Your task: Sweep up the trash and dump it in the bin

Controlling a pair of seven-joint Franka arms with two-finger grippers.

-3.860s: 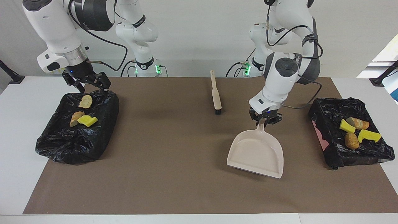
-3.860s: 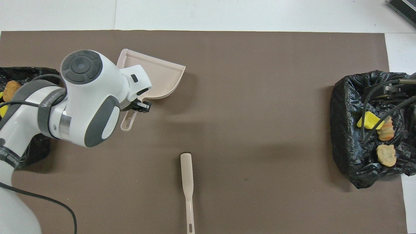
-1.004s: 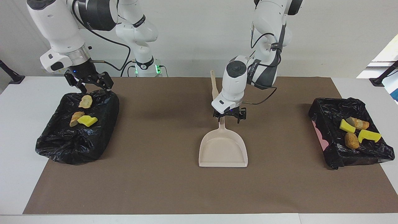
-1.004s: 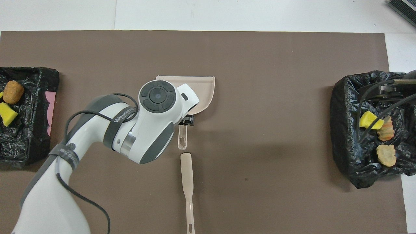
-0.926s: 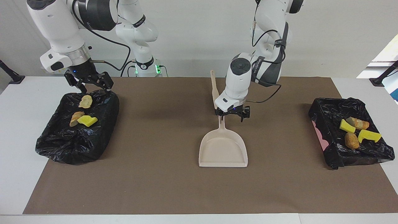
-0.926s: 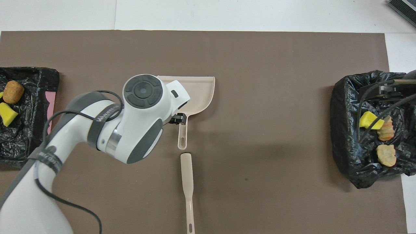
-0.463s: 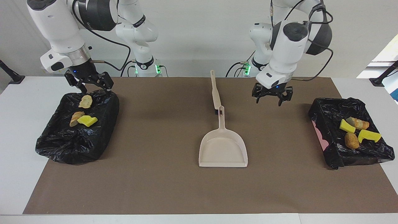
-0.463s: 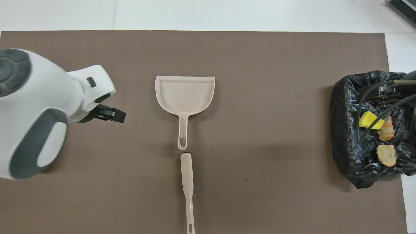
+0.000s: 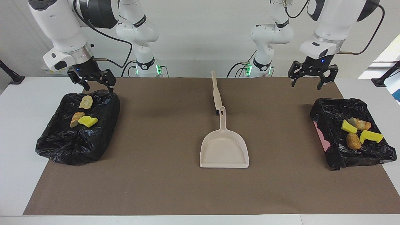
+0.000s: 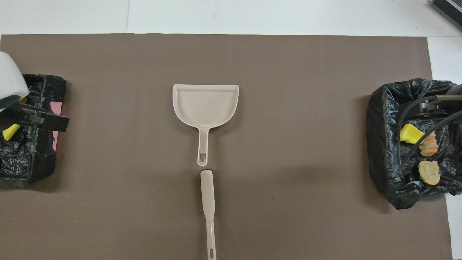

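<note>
Facing view: the beige dustpan [image 9: 224, 147] lies flat at the middle of the brown mat [image 9: 175, 187], its handle pointing toward the robots and nearly touching the bristle end of the brush [image 9: 216, 93], which lies nearer the robots. Bare mat spreads wide on either side of these two tools.

All the trash sits in two black-lined bins. The bin at the left arm's end [image 9: 351, 132] holds two yellow chunks and two tan lumps [image 9: 359, 131]; the bin at the right arm's end [image 9: 78, 126] holds one yellow chunk and two tan lumps [image 9: 82, 114].

The left gripper [image 9: 309, 80] hangs open and empty high up near its bin. The right gripper [image 9: 95, 82] hangs open and empty high up near its bin.
</note>
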